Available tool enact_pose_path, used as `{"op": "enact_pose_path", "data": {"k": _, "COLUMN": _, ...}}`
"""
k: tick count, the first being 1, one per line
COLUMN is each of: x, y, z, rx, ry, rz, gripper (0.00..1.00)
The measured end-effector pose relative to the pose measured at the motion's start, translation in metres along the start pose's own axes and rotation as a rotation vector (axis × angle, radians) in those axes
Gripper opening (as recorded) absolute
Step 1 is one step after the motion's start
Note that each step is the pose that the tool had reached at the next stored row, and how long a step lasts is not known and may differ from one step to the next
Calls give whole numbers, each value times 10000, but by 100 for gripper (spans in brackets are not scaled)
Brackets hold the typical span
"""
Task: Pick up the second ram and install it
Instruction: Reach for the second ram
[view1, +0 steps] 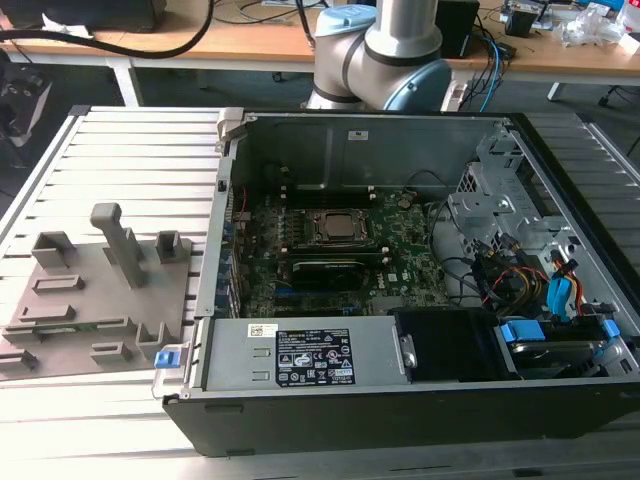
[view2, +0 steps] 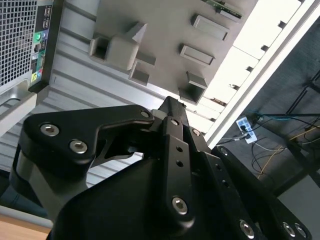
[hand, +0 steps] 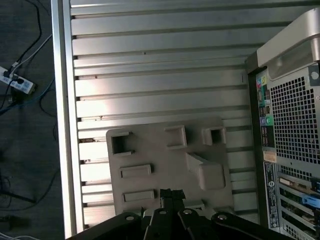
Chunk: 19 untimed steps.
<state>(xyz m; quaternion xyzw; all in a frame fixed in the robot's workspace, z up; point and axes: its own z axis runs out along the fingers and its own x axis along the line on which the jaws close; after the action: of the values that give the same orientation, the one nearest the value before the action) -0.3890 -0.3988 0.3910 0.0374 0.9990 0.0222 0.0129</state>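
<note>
The second ram (view1: 78, 326) is a thin green stick lying in a slot along the near edge of the grey fixture plate (view1: 100, 290), at the exterior view's left. One end of the ram (view2: 220, 5) also peeks in at the plate's edge in the second wrist view. My gripper (hand: 170, 193) hangs high above the fixture plate (hand: 165, 165), its black fingers (view2: 172, 107) pressed together with nothing between them. The open computer case (view1: 400, 260) holds the large green motherboard (view1: 400, 250).
The case's rear panel with ports (hand: 285, 150) stands beside the plate. The plate carries upright posts (view1: 118, 240) and blocks. Both rest on a ribbed aluminium table (hand: 150, 75); cables and a power strip (hand: 17, 82) lie on the floor beyond its edge. The arm's base (view1: 385, 50) is behind the case.
</note>
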Motion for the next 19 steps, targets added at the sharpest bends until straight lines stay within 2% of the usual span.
{"op": "enact_pose_path", "data": {"k": 1, "x": 60, "y": -5, "z": 0, "rx": 0, "ry": 1, "rz": 0, "gripper": 11}}
{"op": "enact_pose_path", "data": {"k": 2, "x": 69, "y": -11, "z": 1, "rx": 0, "ry": 0, "rz": -3, "gripper": 11}}
{"op": "enact_pose_path", "data": {"k": 4, "x": 67, "y": -52, "z": 0, "rx": 0, "ry": 0, "rz": -1, "gripper": 11}}
{"op": "enact_pose_path", "data": {"k": 7, "x": 56, "y": -198, "z": -4, "rx": 0, "ry": 1, "rz": -1, "gripper": 11}}
{"op": "enact_pose_path", "data": {"k": 15, "x": 41, "y": -392, "z": -8, "rx": 0, "ry": 1, "rz": -1, "gripper": 11}}
{"op": "enact_pose_path", "data": {"k": 19, "x": 32, "y": -530, "z": -11, "rx": 0, "ry": 1, "rz": -1, "gripper": 11}}
